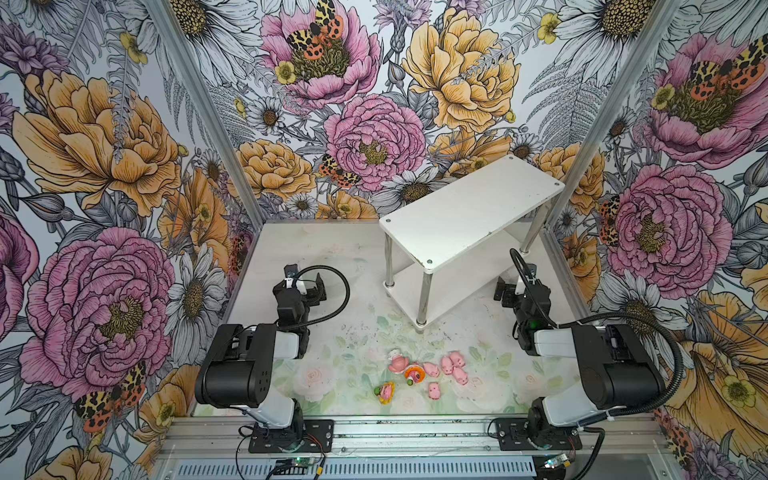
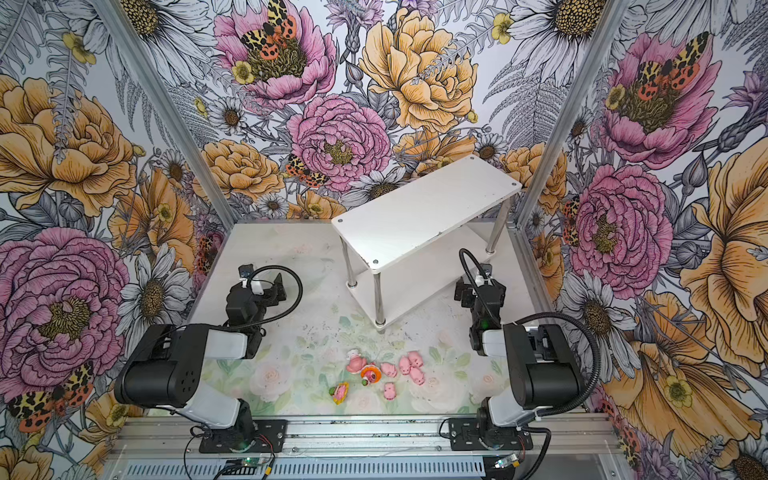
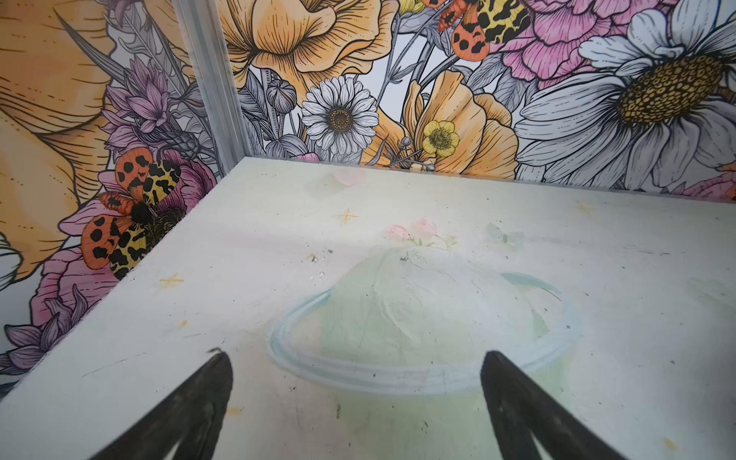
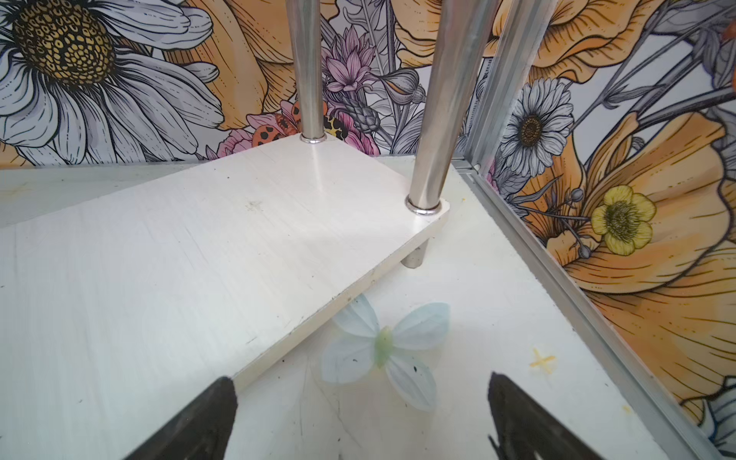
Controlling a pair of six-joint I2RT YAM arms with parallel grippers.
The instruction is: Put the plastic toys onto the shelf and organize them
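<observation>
In both top views I see the white two-tier shelf with shiny metal tube legs (image 1: pixel 469 212) standing at the far right of the pale flower-printed table (image 1: pixel 316 249); the plastic toys lie clustered on the table near its front edge, well apart from the shelf: a white-hooded pig-faced figure (image 1: pixel 398 362) touching an orange figure (image 1: pixel 414 374), a yellow sunflower figure (image 1: pixel 385 392) just in front, five tiny pink pigs (image 1: pixel 453 368) to their right; the left gripper (image 1: pixel 316 289) and right gripper (image 1: pixel 503 291) hover farther back, the right one just beside the shelf.

In the left wrist view, my left gripper's black fingers (image 3: pixel 207 398) stand wide apart over a faded green print, holding nothing.

In the right wrist view, the right fingers (image 4: pixel 207 414) are likewise spread and empty; one overlaps the shelf's lower board, and a printed blue butterfly (image 4: pixel 382 350) lies ahead between them.
</observation>
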